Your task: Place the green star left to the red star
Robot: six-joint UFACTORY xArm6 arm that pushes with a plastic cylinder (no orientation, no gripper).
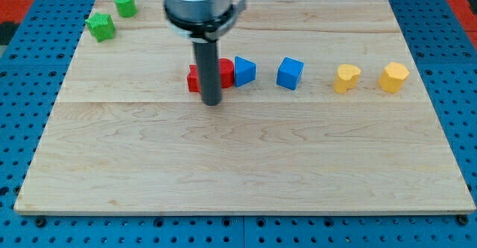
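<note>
Far at the view's top left, the green star (100, 27) sits close to the board's (223, 166) left edge, with a green cylinder (124, 4) just beside it, up and to the right, near the top edge. That star is our target, and it's well apart from where it needs to go. We carry no gripper, so there is nothing to open or close and nothing held: just our rod.

Standing still, our tip (212, 102) is down on the wood at the middle, right in front of the red blocks (211, 75), which the rod partly hides. There seem to be two red pieces touching; we can't tell which is the star. A blue triangle (244, 70) touches their right side.

So we judge the push hasn't begun: we're nowhere near the green star. Next, we'd need to travel up and left, get round behind the star on its upper-left side, and drive it down and right toward the reds' left flank. Tight there: edges are close on the far side, and the cylinder crowds the approach.

The lane between star and reds is bare wood. Further right, a blue cube (290, 73) stands alone, then two yellow blocks (346, 77) and (393, 77), all out of our way.
</note>
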